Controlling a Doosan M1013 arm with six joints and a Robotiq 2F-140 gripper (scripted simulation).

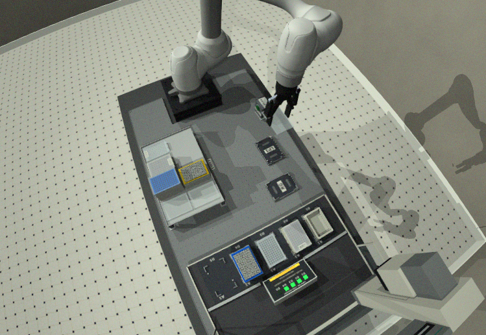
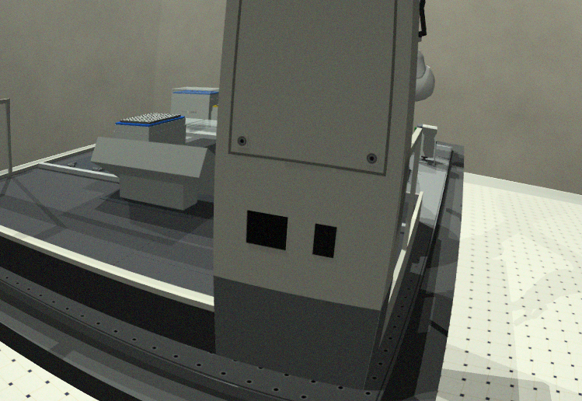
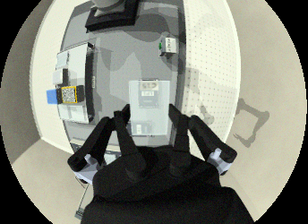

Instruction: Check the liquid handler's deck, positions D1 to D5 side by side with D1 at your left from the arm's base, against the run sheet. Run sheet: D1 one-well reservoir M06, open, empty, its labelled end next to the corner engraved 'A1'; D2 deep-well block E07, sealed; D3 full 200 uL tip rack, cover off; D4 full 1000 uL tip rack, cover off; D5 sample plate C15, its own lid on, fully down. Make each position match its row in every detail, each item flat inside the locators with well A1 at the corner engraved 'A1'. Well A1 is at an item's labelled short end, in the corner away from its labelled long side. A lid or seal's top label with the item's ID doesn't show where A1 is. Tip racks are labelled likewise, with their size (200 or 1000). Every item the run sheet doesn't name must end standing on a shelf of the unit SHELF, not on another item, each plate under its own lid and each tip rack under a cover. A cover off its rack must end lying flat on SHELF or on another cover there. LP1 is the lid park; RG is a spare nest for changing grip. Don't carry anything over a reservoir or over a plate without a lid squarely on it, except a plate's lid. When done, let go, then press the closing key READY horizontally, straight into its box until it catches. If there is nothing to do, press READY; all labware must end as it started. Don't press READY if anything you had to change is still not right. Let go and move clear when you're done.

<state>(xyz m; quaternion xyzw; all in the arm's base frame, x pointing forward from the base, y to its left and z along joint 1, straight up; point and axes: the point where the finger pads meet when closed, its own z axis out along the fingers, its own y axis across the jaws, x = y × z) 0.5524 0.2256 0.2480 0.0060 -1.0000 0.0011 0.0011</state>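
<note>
My gripper (image 1: 279,111) is high above the table's right edge, next to the READY key box (image 1: 261,105), and is shut on a thin clear lid (image 1: 281,123). In the wrist view the lid (image 3: 149,105) hangs flat between the fingers and carries a small label. On the deck, the D1 nest holds an open reservoir (image 1: 316,223). D2 holds a sealed block (image 1: 295,235), D3 a grey tip rack (image 1: 270,249), and D4 a blue-rimmed tip rack (image 1: 246,264). The D5 nest (image 1: 220,276) holds nothing.
The SHELF unit (image 1: 179,167) carries two pale plates, a blue-covered rack (image 1: 164,182) and a yellow-rimmed tip rack (image 1: 193,171). Two dark nests (image 1: 270,150) (image 1: 281,186) lie mid-table. A status panel (image 1: 289,282) shows green lights. A grey tower (image 2: 310,179) blocks the exterior view.
</note>
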